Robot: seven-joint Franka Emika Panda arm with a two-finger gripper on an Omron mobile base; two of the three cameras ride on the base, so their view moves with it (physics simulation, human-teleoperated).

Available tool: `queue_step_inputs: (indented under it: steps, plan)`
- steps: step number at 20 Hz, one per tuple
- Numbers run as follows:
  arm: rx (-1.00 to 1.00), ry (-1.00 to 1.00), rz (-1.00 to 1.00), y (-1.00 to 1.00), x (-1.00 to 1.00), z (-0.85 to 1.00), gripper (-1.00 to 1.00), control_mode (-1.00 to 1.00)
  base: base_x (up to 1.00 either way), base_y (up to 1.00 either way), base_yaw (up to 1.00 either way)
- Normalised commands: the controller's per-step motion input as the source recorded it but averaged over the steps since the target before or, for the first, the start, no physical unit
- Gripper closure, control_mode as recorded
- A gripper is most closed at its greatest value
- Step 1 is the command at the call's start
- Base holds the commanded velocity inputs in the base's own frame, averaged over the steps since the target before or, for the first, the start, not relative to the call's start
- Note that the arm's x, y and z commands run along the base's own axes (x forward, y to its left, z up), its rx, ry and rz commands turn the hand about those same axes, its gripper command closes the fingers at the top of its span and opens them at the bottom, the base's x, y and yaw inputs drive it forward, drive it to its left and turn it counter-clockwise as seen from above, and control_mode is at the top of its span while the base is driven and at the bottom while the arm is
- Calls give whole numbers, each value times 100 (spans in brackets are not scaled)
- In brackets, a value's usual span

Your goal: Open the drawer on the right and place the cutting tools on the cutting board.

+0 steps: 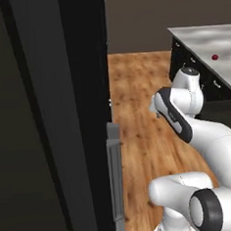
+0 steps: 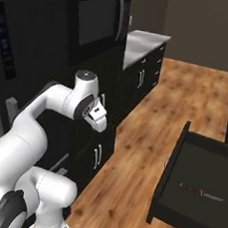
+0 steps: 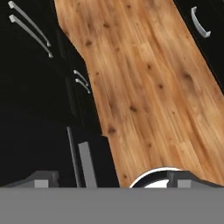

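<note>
Wood floor; open drawer (image 2: 197, 188) cut off, contents indistinct.

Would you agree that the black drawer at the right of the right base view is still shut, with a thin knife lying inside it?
Not quite: the drawer is pulled open over the wooden floor, as the right base view shows. The thin knife does lie inside it.
</note>
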Motion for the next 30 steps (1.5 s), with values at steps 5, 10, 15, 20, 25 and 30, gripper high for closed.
queue_step_inputs:
  steps: [5, 10, 15, 20, 25, 30]
  plan:
    - [0, 0, 0, 0, 0, 0, -100, 100, 100, 100, -24]
    - [0, 0, 0, 0, 0, 0, -100, 100, 100, -1, -17]
    - [0, 0, 0, 0, 0, 0, -100, 100, 54, 0, -1]
    - [0, 0, 0, 0, 0, 0, -100, 100, -93, -27, 0]
    - [0, 0, 0, 0, 0, 0, -100, 100, -32, -42, 0]
    - [0, 0, 0, 0, 0, 0, -100, 100, 38, -81, 0]
